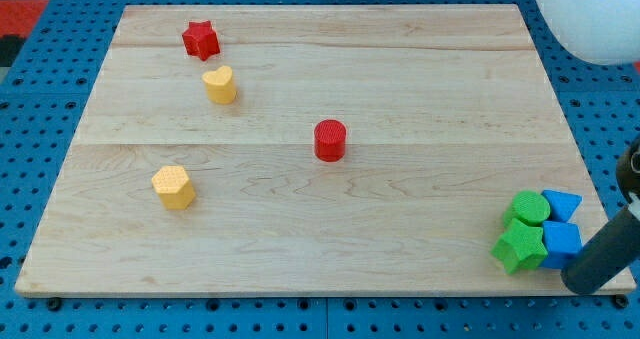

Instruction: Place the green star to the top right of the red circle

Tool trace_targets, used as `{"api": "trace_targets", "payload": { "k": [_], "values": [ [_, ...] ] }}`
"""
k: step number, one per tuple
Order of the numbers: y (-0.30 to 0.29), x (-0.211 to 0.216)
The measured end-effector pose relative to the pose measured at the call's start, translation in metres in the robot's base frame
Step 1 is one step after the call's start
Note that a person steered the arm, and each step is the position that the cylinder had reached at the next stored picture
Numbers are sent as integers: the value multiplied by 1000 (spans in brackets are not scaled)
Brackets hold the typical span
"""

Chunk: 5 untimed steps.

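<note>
We find the green star (519, 247) at the counter's (400, 219) bottom-right corner, packed with a green circle (530, 209), a blue cube (561, 244) and a blue triangle (563, 204). Our tip (577, 282) rests just right of the blue cube; we carry nothing. The red circle (330, 140) sits mid-counter, well apart. A red star (201, 39), yellow heart (220, 83) and yellow hexagon (174, 187) lie on the view's left.
</note>
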<state>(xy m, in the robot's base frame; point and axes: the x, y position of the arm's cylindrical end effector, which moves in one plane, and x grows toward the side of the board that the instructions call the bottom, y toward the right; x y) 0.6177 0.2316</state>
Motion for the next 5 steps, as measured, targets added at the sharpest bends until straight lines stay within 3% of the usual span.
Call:
{"api": "trace_targets", "payload": {
  "k": [2, 5],
  "values": [
    [-25, -9],
    [-65, -65]
  ]
}}
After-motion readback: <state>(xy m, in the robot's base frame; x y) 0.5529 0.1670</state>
